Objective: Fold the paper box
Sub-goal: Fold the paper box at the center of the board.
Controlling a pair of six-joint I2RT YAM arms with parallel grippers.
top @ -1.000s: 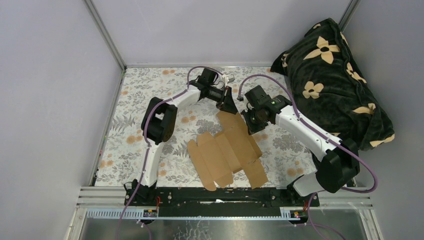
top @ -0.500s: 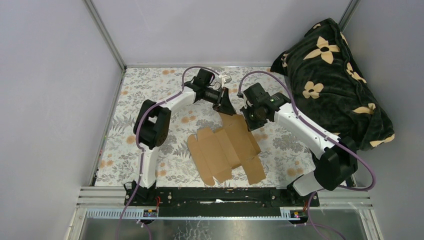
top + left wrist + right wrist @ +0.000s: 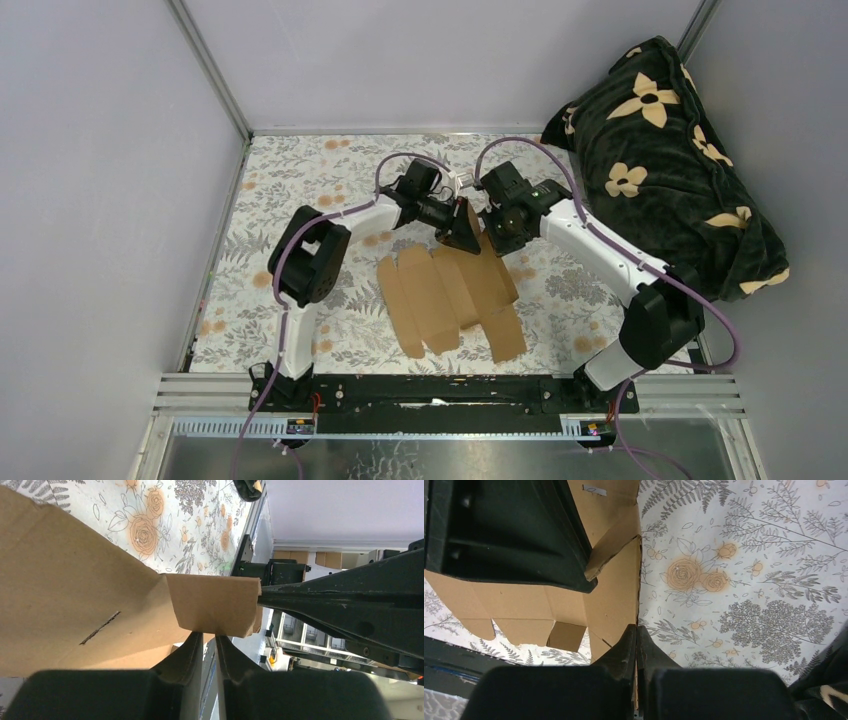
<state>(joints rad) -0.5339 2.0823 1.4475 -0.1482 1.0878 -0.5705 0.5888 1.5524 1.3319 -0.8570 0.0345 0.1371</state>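
The paper box [image 3: 450,295] is a flat brown die-cut sheet lying on the floral cloth between the arms, its far end lifted. My right gripper [image 3: 637,627] is shut on the sheet's right edge, which runs straight into its jaws; in the top view it [image 3: 497,238] sits at the sheet's far right corner. My left gripper [image 3: 209,635] stands with only a narrow gap between its jaws and nothing in that gap. Its tips touch the lower edge of a small raised flap [image 3: 215,605], seen broadside. From above, this gripper [image 3: 465,235] is at the sheet's far edge, close beside the right one.
A dark blanket with pale flowers [image 3: 670,160] is heaped at the back right. Grey walls close in the floral cloth [image 3: 300,180] on the left, back and right. The black base rail [image 3: 450,385] runs along the near edge.
The left gripper has come nearer, onto the sheet's far flap. The right wrist has shifted slightly farther back, and the sheet's far end is now bent upward.
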